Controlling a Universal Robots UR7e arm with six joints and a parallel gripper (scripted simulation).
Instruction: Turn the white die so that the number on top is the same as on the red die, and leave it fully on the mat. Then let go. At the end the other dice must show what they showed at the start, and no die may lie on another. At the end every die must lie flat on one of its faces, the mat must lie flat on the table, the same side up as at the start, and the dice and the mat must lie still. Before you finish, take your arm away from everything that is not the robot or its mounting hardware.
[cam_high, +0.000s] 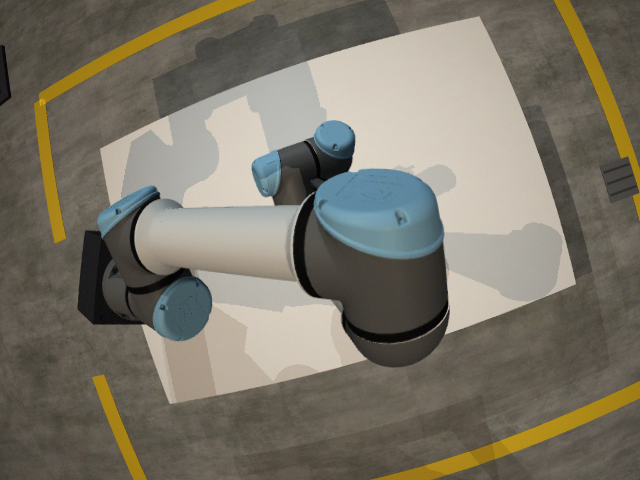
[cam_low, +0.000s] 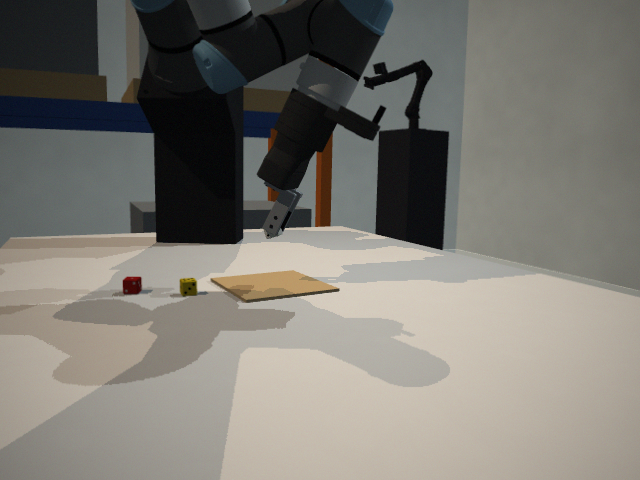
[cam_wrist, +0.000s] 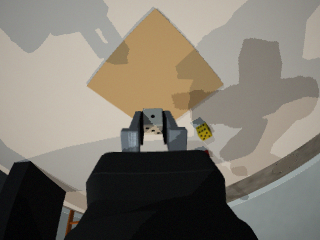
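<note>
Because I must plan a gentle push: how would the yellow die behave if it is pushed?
The yellow die looks like a rigid cube, so it will probably not bend. It rests on a flat face, so a low push would likely slide it. Its edges look fairly sharp, so free rolling seems unlikely.

Three dice (cam_low: 132, 285) (cam_wrist: 204, 131), one mat (cam_low: 275, 285) (cam_wrist: 155, 62).

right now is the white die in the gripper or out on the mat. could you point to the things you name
In the gripper (cam_low: 267, 236) (cam_wrist: 152, 121): the wrist view shows the white die (cam_wrist: 153, 116) between its fingers, and the exterior view shows them raised above the table.
</note>
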